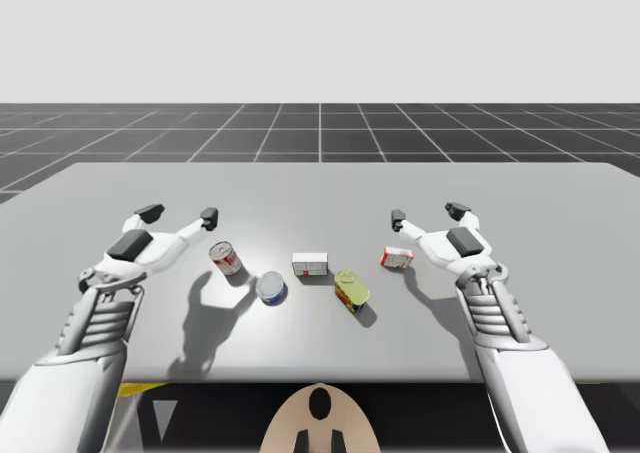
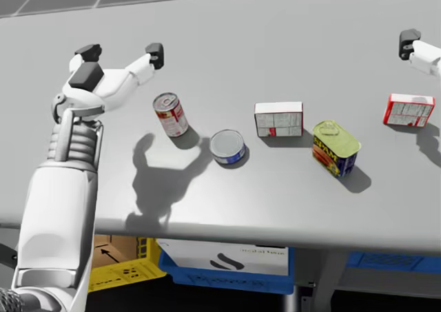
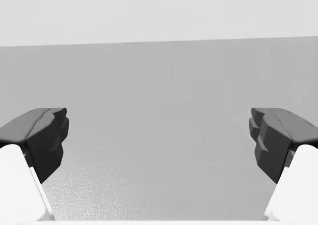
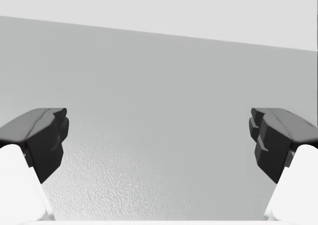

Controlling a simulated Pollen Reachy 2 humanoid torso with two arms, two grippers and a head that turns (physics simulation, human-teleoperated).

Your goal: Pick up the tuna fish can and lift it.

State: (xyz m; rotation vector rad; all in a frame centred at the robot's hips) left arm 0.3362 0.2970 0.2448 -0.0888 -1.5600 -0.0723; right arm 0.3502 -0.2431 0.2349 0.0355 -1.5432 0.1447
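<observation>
High view, tuna can (image 1: 271, 288): upright, lower centre-left.
My left gripper (image 1: 179, 214): fingers spread, empty.
My right gripper (image 1: 427, 215): fingers spread, empty.

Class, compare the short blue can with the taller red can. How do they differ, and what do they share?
Shape: the short blue can is low and wide; the red can is taller and narrower. Colour: the blue can's wall is blue; the red can's is red and white. Place: the red can stands nearer my left gripper than the blue can. Both stand on end with round metal tops.
</observation>
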